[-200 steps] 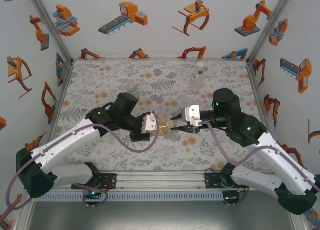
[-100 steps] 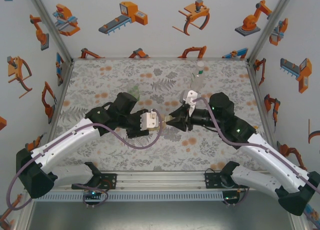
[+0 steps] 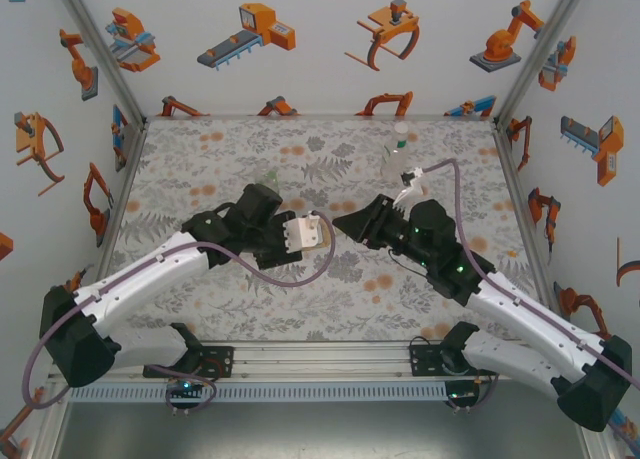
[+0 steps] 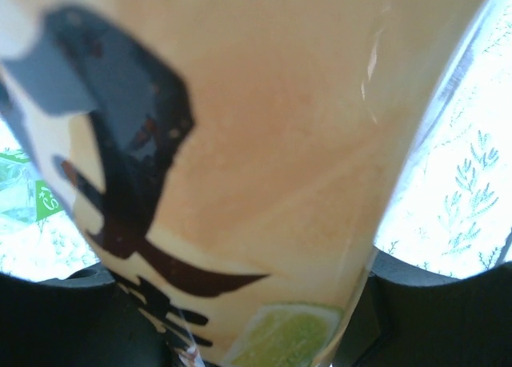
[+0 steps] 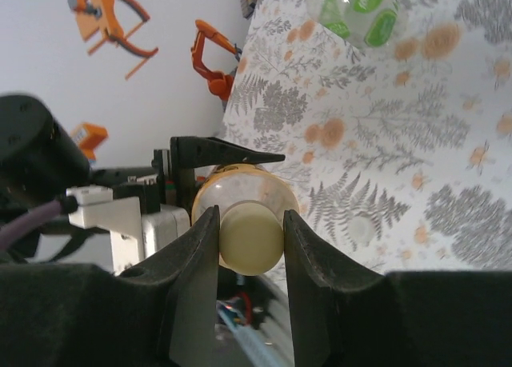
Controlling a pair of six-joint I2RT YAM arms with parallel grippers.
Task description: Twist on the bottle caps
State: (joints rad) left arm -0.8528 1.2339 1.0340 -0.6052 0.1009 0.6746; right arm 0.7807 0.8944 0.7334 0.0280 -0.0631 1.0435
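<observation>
two grippers meet over the middle of the table [image 3: 200, 154]. the left gripper [image 3: 321, 235] is clenched on the yellow-labelled amber bottle [image 4: 264, 143], which is held sideways with its neck to the right. the right gripper [image 5: 250, 223] is clamped on a pale yellow-green cap [image 5: 250, 243], directly at the bottle's neck end. a slim clear bottle [image 3: 396, 161] stands far right.

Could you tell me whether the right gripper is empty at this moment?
No, the right gripper is shut on a pale cap at the mouth of the amber bottle.
</observation>
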